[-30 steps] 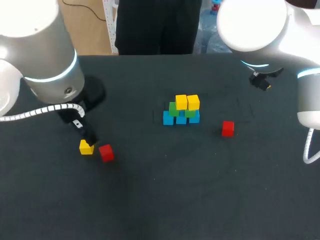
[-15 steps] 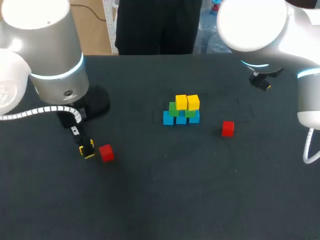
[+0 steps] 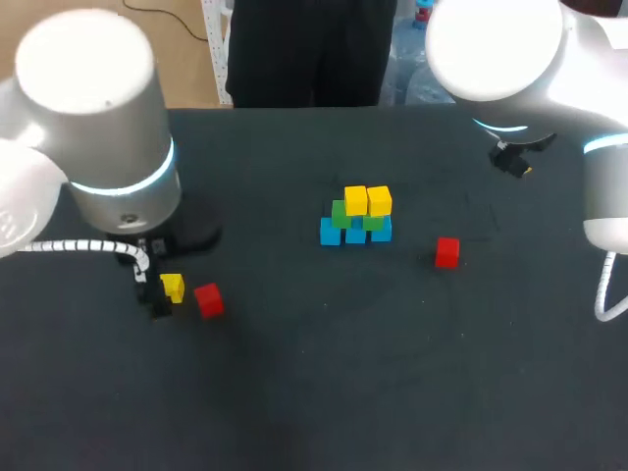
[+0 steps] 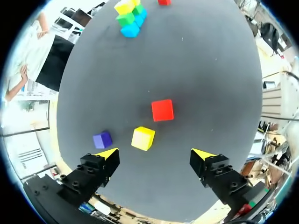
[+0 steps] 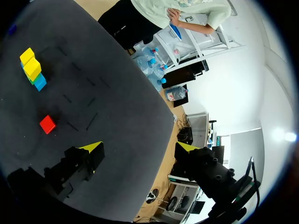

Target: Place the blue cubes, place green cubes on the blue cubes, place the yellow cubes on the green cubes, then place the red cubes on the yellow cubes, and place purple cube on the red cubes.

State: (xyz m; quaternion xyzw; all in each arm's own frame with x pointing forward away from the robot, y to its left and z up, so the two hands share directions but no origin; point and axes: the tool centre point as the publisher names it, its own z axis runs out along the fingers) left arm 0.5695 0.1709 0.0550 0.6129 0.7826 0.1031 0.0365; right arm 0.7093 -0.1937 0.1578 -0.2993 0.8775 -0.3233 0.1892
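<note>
Yellow small cube [image 4: 143,138] sits just ahead of my left tool [image 4: 154,154], fingers wide apart, nothing held.
Descending off-centre, I reckon, could knock it into the small red cube [image 4: 162,110] nearby.

A robotics laboratory bench: the left arm [image 3: 103,137] and right arm [image 3: 500,54], grey-and-white industrial manipulators, flanked a dark tabletop [image 3: 392,392] on which small coloured cubes [image 3: 355,218] were stacked and scattered
</note>
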